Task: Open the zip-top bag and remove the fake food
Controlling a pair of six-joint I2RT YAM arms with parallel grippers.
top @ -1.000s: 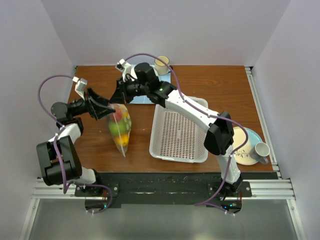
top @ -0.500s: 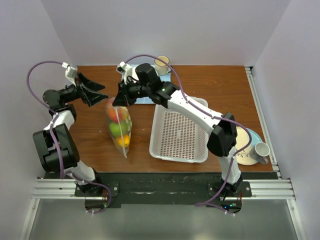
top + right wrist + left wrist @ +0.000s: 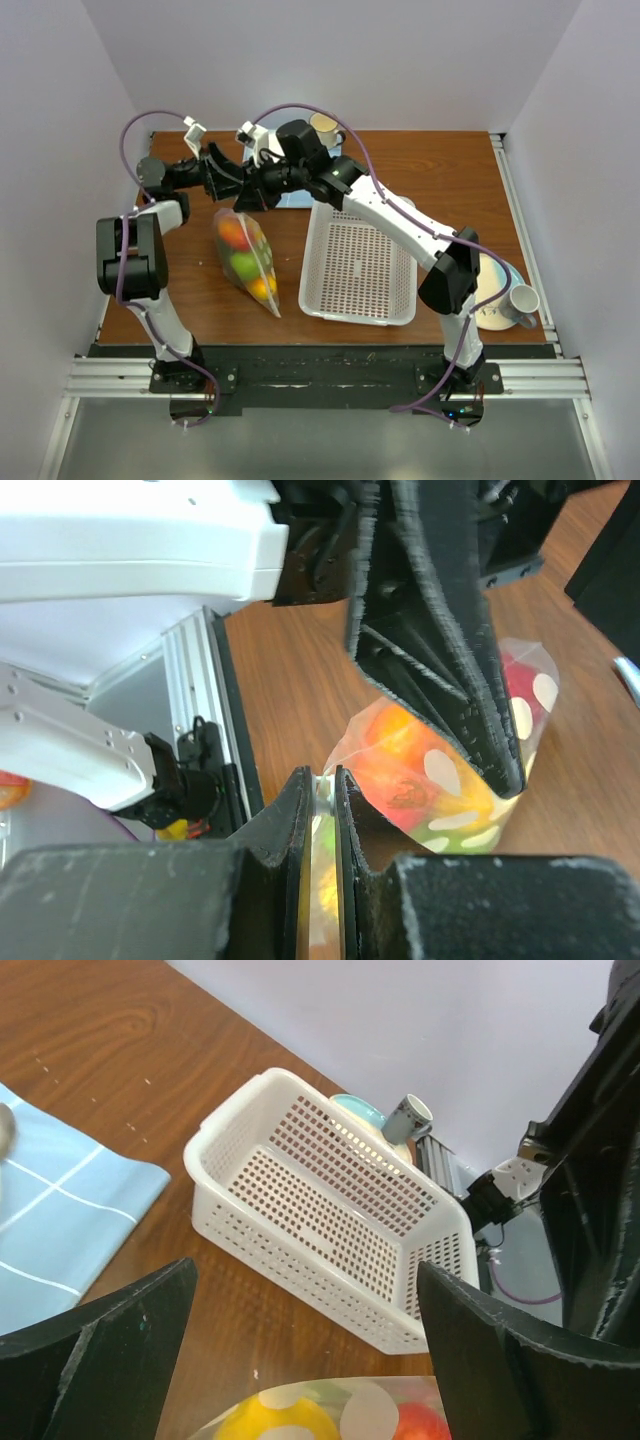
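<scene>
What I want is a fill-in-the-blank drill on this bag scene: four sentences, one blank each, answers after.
1. The right gripper is ____ on the edge of the zip-top bag.
2. The left gripper, close by, is ____.
3. The fake food sits ____ the bag.
4. In the top view, the white basket stands to the bag's ____.

Missing words: shut; open; inside; right.

Top view: bright, even, diffuse light, seemingly from above; shadows on table (image 3: 420, 160) soft, weak.
Left wrist view: basket (image 3: 330, 1220) sharp; left gripper (image 3: 305, 1285) dark, little detail.
Right wrist view: right gripper (image 3: 322, 790) near lens, blurred; zip-top bag (image 3: 410, 770) slightly soft, saturated.
</scene>
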